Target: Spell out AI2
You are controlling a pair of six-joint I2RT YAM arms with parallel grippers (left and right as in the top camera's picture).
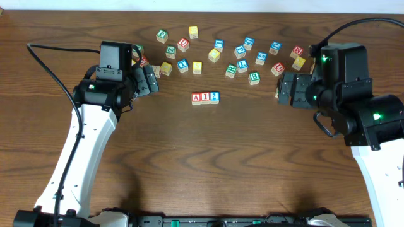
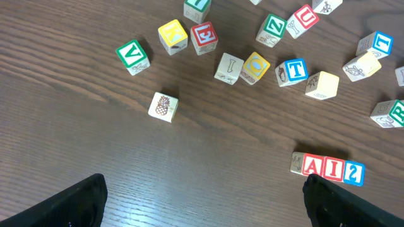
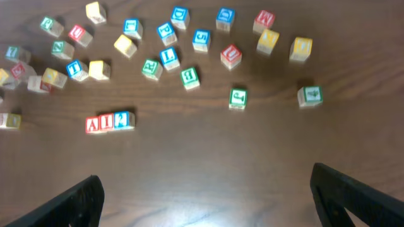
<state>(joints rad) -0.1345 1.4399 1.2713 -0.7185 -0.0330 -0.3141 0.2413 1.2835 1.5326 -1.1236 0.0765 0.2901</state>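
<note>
One wide wood-grain tabletop (image 1: 252, 164) is carrying everything. Over it the left arm (image 1: 95, 120) and the right arm (image 1: 360, 107) are reaching in from the near edge, one on each side, both angling towards the middle. The left jaws are standing wide apart and gripping nothing; in the left wrist view their dark tips are showing at the two lower corners with bare wood between them. The right jaws are likewise gaping and holding nothing, well to the right of the row of three. A loose scatter of lettered cubes (image 1: 240, 52) is lying across the far half of the tabletop. Nearer, between the two arms and apart from the scatter, the red A cube (image 1: 196, 98), the red I cube (image 1: 205, 98) and the blue 2 cube (image 1: 214, 97) are sitting side by side, touching, reading AI2 from left to right.
</note>
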